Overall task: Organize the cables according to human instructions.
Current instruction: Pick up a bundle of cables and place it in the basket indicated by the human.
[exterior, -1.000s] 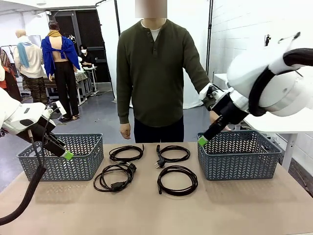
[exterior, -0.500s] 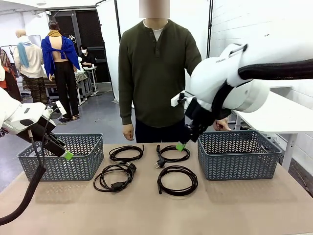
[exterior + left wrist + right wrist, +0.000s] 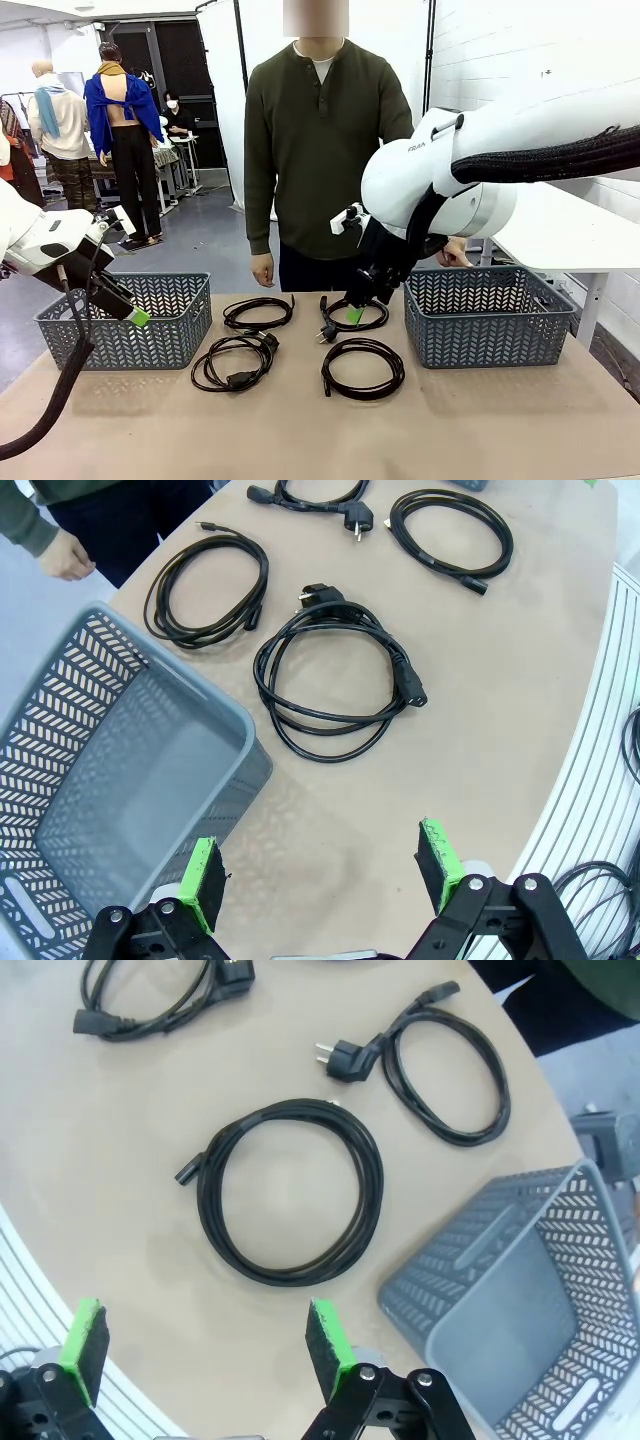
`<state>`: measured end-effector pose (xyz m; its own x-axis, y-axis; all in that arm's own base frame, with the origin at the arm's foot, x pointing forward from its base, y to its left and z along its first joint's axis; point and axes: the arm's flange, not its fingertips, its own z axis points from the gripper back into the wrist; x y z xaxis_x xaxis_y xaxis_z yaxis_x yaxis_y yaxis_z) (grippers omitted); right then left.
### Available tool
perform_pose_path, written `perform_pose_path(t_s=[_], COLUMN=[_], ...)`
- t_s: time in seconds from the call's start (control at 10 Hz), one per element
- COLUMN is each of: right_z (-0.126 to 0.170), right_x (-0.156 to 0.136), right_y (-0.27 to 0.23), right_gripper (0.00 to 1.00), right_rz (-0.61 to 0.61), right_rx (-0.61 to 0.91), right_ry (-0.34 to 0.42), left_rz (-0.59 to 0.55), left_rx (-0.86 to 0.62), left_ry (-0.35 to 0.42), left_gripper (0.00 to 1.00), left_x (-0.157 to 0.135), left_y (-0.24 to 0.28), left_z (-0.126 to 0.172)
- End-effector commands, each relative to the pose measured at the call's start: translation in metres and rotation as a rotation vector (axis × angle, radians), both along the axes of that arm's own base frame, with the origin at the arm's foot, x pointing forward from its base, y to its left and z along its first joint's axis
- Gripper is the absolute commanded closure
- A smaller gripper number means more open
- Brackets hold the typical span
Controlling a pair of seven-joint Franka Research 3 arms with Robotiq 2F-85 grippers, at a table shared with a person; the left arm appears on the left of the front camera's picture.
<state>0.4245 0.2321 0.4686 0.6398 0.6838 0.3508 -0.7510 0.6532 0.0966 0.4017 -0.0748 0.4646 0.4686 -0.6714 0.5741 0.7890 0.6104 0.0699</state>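
Swinging in from above the right basket (image 3: 488, 330), my right arm has crossed toward the middle. In the front view its green tip now shows against the far right cable (image 3: 352, 313). The right jaws stand wide apart and empty, well above the tabletop (image 3: 300, 430). From that wrist, the near right cable (image 3: 290, 1190) lies ahead between the pads (image 3: 330, 1335).

My left arm has not shifted. The left jaws hang spread and empty at the near long side of the left basket (image 3: 120, 340), one pad (image 3: 200, 880) by its rim.

All four cables lie loose on the tabletop in a two-by-two block between the baskets, the far left cable (image 3: 258, 312) and near left cable (image 3: 235, 362) beside the two at right. None sits in a basket.

The person (image 3: 320, 150) stands at the far side. The person's left hand (image 3: 455, 255) is at the right basket's far rim, and the person's right hand (image 3: 260, 268) hangs down.
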Motion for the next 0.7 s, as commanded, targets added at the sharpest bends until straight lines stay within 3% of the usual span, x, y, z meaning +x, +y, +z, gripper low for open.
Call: perform_pose_path(t_s=[0.0, 0.2, 0.4, 0.6], right_z=[0.001, 0.001, -0.004, -0.014], right_x=[-0.001, 0.0, 0.017, 0.026], right_y=[-0.005, -0.001, 0.019, 0.043], right_gripper=[0.0, 0.0, 0.0, 0.0], right_rz=[-0.002, -0.003, -0.108, -0.198], right_rx=[0.01, 0.001, -0.011, -0.084], right_ry=[-0.001, -0.003, 0.112, 0.167], left_rz=[-0.005, -0.005, -0.005, -0.005], left_rx=[-0.021, -0.021, -0.021, -0.021], left_ry=[0.006, 0.006, 0.006, 0.006], left_gripper=[0.0, 0.0, 0.0, 0.0], left_x=[0.0, 0.0, 0.0, 0.0], left_y=[0.002, 0.002, 0.002, 0.002], left_z=[0.0, 0.0, 0.0, 0.0])
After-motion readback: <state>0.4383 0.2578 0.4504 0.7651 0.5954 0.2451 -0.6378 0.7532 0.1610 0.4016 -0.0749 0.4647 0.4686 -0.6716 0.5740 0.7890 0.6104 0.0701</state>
